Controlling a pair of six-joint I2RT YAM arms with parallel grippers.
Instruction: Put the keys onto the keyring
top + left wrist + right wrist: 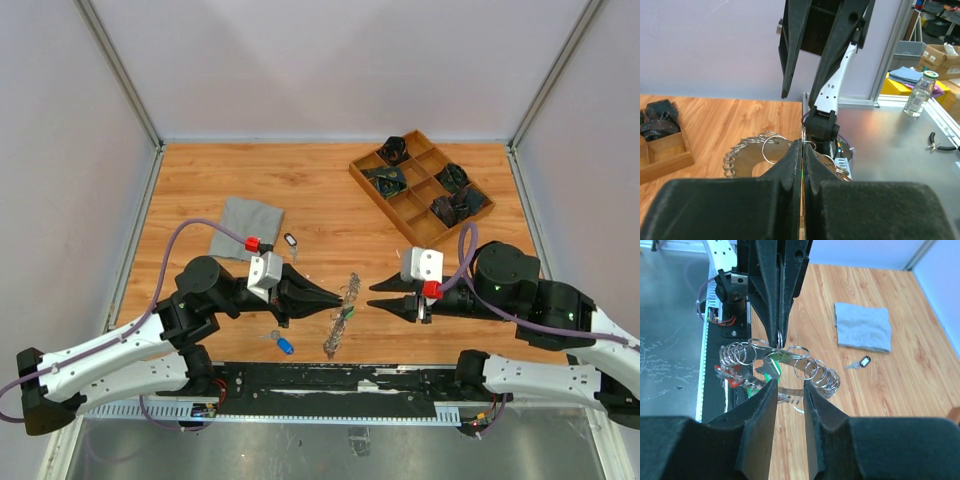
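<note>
The keyring (343, 312) is a metal ring crowded with small split rings and silver keys, held up in the air above the table between both arms. My left gripper (340, 297) is shut on its upper rim; in the left wrist view the pads (792, 160) pinch a thin ring (803, 136). My right gripper (372, 296) stands open just right of the keyring (812, 371), its jaws apart with nothing between them. Green-tagged (771, 371) and red-tagged (727, 378) keys hang on the ring. A blue-tagged key (283, 345) and a black-tagged key (291, 241) lie loose on the table.
A grey cloth square (246, 227) lies behind my left arm. A wooden compartment tray (420, 187) with dark items sits at the back right. A black rail (330, 378) runs along the table's near edge. Grey walls enclose the table.
</note>
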